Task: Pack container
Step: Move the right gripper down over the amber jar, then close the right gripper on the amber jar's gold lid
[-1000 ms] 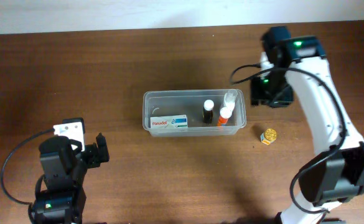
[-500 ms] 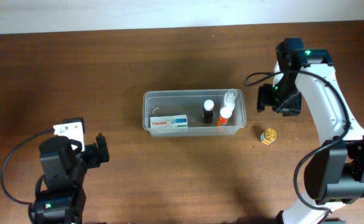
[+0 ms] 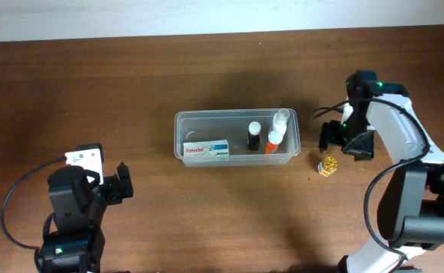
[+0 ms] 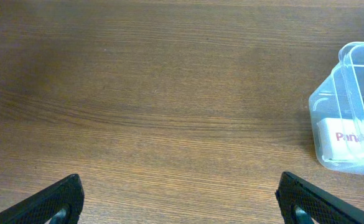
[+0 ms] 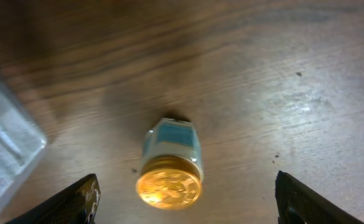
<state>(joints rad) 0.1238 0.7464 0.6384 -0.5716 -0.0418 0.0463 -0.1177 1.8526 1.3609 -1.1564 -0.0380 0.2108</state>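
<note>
Overhead — container (image 3: 199, 129) sits mid-table (image 3: 130, 91); right end effector (image 3: 345, 144) is near its right end, over a gold-lidded jar (image 3: 328, 165).
Left wrist — left end effector (image 4: 182, 202) spread wide, holding nothing.
Right wrist — fingers (image 5: 76, 199) wide apart, jar between them, untouched.

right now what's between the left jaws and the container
Only bare table: the left wrist view shows plain wood from the open left jaws to the container, and the overhead view agrees.

Even soft light, faint shadows, slight glare
</note>
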